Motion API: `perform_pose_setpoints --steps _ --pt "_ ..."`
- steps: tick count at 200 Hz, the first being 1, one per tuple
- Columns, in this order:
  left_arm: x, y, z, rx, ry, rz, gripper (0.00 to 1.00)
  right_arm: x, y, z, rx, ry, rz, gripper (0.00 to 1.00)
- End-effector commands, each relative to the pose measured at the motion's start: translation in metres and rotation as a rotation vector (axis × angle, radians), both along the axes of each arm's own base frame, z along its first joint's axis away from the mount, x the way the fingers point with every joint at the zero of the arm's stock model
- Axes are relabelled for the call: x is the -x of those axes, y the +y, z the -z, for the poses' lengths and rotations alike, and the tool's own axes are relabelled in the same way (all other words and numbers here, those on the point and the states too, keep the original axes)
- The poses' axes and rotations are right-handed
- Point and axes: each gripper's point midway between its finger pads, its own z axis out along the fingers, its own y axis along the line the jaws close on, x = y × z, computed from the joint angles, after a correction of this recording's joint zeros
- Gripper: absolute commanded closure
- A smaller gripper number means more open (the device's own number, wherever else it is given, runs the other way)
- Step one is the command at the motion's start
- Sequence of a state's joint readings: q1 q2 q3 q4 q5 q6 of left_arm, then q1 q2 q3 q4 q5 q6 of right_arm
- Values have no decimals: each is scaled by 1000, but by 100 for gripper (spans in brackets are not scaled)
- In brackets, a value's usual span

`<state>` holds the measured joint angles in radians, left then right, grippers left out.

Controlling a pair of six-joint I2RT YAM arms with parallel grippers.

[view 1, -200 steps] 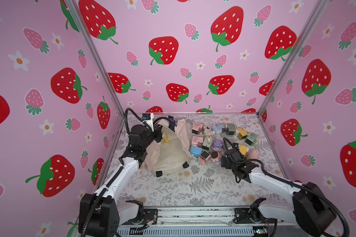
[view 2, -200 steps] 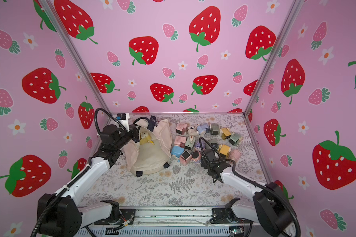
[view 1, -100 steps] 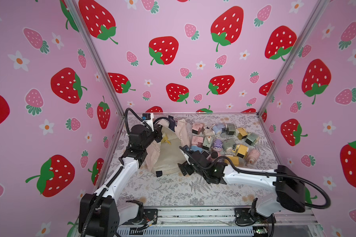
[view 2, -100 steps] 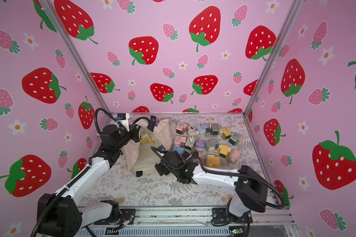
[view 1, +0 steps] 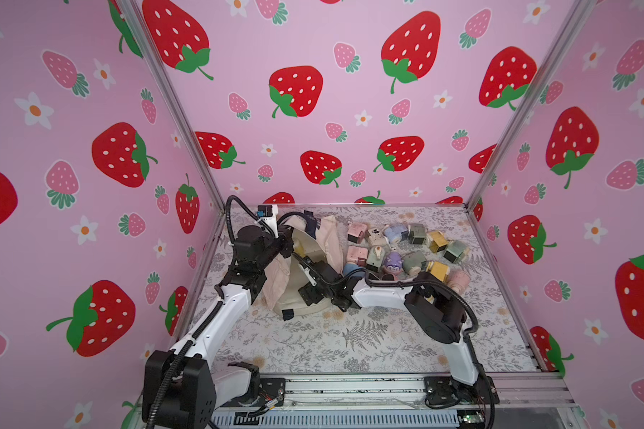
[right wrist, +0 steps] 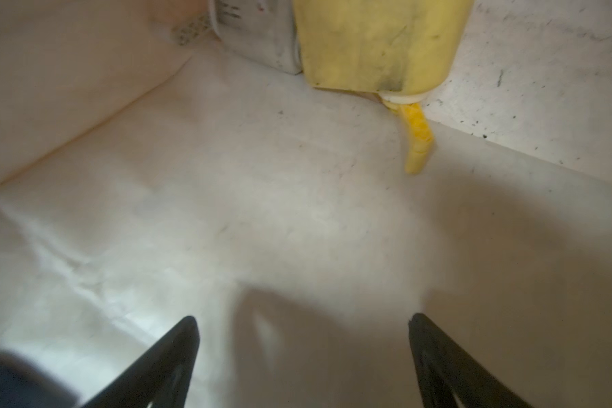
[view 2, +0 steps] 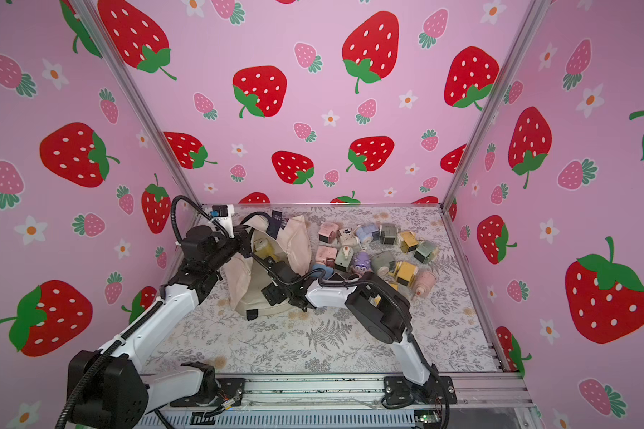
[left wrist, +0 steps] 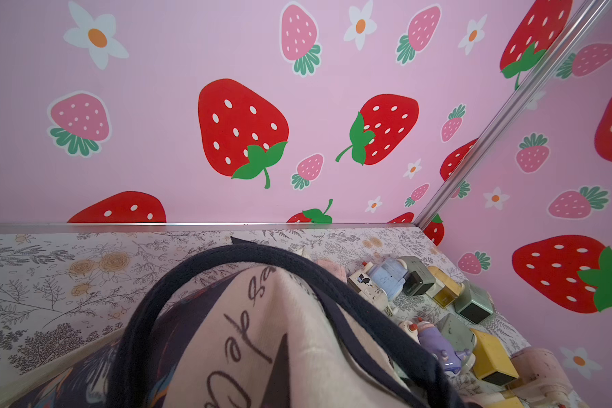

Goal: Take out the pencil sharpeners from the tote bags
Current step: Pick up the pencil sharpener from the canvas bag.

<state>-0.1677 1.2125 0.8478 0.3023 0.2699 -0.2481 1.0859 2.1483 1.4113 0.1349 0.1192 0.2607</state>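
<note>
One yellow sharpener (right wrist: 378, 42) lay inside the single cream tote bag (view 1: 277, 278), just ahead of the right hand (right wrist: 302, 318), whose fingers stood wide apart with nothing between them. A pale grey thing (right wrist: 258, 35), too blurred to name, touched its side. The left hand (view 1: 285, 244) was closed on the tote's raised rim, one dark handle (left wrist: 227, 256) looping just past it. Off behind the right hand, outside the tote, at least thirteen more sharpeners (view 1: 393, 264) lay crowded on the flowered bench (view 1: 350, 341), the nearest partly hidden by the right arm (view 1: 380, 297).
</note>
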Motion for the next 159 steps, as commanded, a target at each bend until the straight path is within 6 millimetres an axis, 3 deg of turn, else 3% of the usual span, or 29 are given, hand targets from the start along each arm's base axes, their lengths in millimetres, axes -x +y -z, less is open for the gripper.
perform_pose_setpoints --steps 1,51,100,159 --pt "4 -2 -52 23 -154 15 100 -15 26 -7 -70 -30 -44 4" --pt "4 -4 -52 30 -155 22 100 -70 45 -13 -146 -101 0 1" --pt "5 -5 -52 32 -154 31 100 -99 74 -27 -180 -275 -65 1" --pt "7 -6 -54 35 -156 39 100 -116 95 -37 -243 -243 -76 1"
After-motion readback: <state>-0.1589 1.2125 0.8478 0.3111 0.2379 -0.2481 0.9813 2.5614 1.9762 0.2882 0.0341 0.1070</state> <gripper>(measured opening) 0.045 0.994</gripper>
